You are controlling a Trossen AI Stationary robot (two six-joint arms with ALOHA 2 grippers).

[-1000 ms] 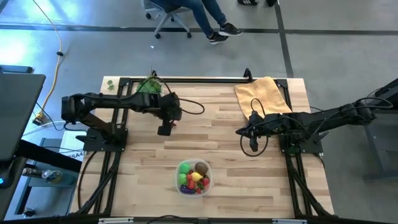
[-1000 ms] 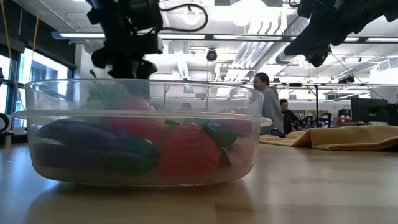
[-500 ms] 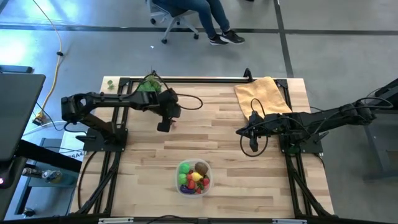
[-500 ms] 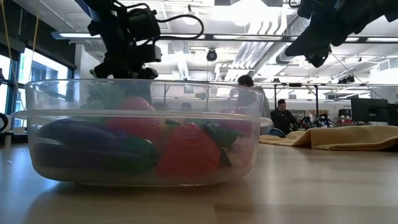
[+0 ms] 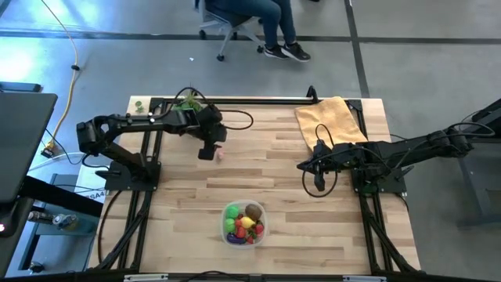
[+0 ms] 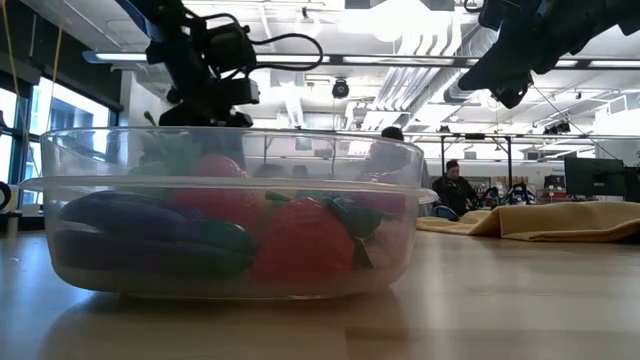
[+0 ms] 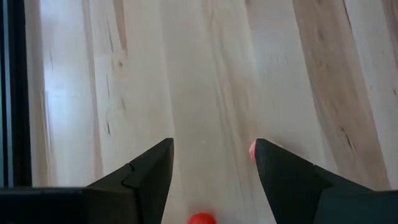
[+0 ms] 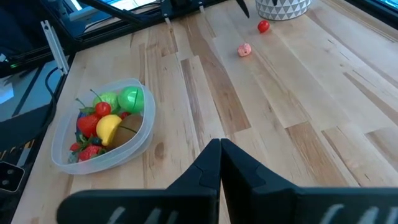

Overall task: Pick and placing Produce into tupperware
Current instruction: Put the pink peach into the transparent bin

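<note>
— Beside the tub (image 5: 243, 222), what is seen?
— Nothing loose; the produce (image 5: 245, 222) is heaped inside it, at the near edge of the table (image 5: 274, 164).
— And the left gripper (image 5: 207, 153)?
— It is held well beyond the tub with jaws spread and nothing held, over a red berry (image 7: 201, 218), with a pink piece (image 5: 220, 153) just beside one finger.
— The right gripper (image 5: 318, 185)?
— Clenched on nothing, it is parked to the tub's far right, near the cloth (image 5: 331, 118).

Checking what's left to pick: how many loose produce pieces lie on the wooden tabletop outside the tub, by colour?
red piece: 1
pink piece: 1
Total: 2
</note>
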